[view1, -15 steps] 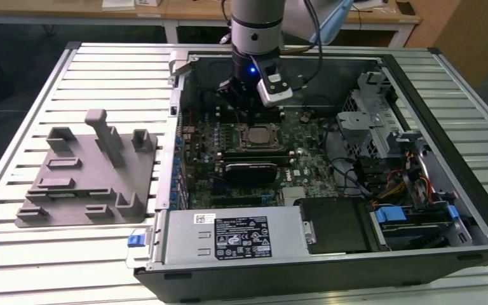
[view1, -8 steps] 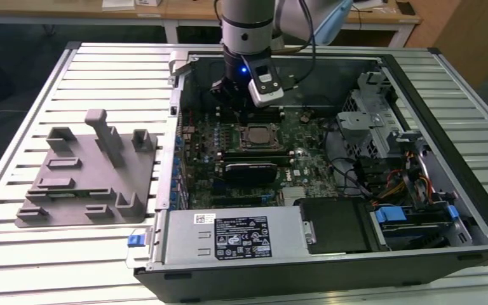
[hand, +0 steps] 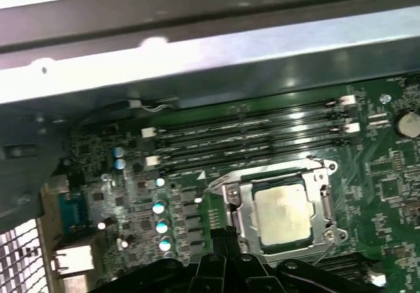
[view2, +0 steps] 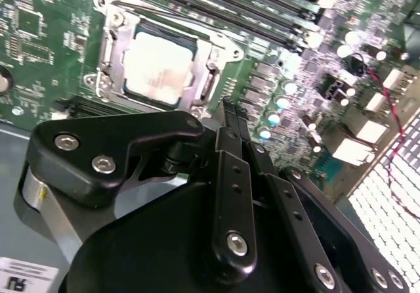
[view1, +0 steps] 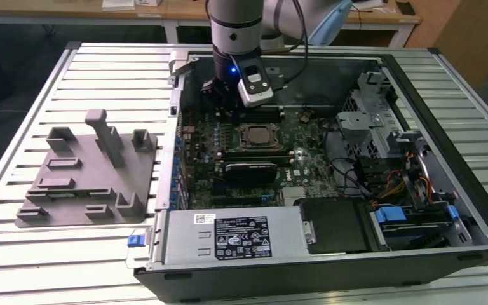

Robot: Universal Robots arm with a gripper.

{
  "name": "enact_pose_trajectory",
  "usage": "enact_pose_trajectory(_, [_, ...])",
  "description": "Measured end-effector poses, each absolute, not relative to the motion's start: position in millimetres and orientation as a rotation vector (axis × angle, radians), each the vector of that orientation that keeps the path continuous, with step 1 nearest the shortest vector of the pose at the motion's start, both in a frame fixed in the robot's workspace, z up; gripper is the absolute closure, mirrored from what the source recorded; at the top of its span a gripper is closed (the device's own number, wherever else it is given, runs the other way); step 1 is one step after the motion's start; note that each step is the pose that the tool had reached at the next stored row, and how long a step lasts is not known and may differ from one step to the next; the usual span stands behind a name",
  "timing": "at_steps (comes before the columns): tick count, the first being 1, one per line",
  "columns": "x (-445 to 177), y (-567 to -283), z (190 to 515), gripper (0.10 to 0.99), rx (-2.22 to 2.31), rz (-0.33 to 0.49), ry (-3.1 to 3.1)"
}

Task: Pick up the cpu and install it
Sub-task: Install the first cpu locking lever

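Observation:
The cpu (view1: 257,135) lies flat inside the motherboard socket, its pale silver top facing up, within the open computer case. Both wrist views show the cpu (view2: 157,66) (hand: 283,213) framed by the socket's metal bracket (view2: 108,43) (hand: 239,207). My gripper (view1: 220,103) hangs over the board behind the socket, toward the case's back wall. In both wrist views the gripper (view2: 234,112) (hand: 221,235) has its black fingers pressed together with nothing between them, a short way off the socket's side and apart from the chip.
A grey plastic fixture block (view1: 91,171) sits on the slatted table at the exterior view's left. Inside the case are memory slots (hand: 249,135), a power supply (view1: 227,235), a drive cage (view1: 380,127) and cables (view1: 396,184). The case walls (view1: 176,127) ring the board.

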State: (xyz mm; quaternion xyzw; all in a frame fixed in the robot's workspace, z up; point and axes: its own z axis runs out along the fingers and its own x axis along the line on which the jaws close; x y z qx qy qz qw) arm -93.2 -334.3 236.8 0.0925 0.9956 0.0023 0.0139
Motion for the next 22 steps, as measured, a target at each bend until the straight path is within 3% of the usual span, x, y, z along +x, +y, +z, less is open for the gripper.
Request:
enact_pose_trajectory(13, [-102.3,-334.3,236.7,0.976,0.289,0.020,3.101])
enact_pose_trajectory(22, [-103.9,-334.4,236.6,0.976,0.290,0.112,3.104])
